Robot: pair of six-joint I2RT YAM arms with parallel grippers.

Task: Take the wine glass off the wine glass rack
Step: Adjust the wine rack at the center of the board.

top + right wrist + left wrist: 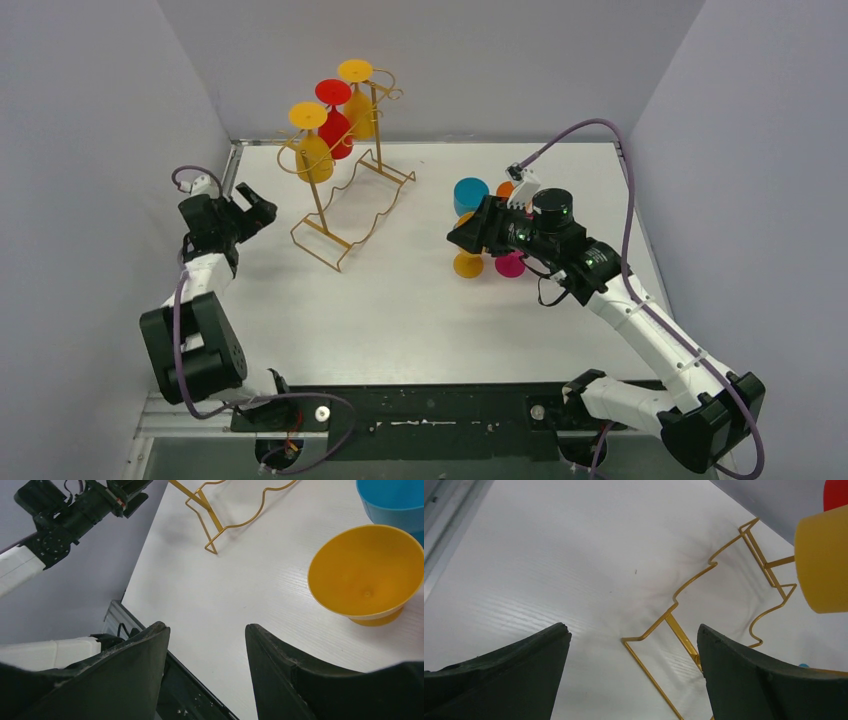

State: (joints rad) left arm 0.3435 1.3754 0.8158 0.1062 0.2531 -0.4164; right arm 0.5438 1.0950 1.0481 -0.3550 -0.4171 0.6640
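Note:
The gold wire wine glass rack (322,212) stands at the back left of the table. Three wine glasses hang upside down from it: a yellow one (313,152) nearest, a red one (336,127) and another yellow one (358,108). My left gripper (262,212) is open and empty, left of the rack, facing it. In the left wrist view the gripper (634,635) looks at the rack's base (681,637), with the yellow glass bowl (821,560) at the right edge. My right gripper (457,238) is open and empty, over the table's right middle.
Loose glasses sit on the table by the right gripper: blue (470,193), yellow (467,263), magenta (510,265), orange (505,188). The right wrist view shows the yellow one (367,575), the blue one (395,500) and the rack base (205,505). Grey walls enclose the table.

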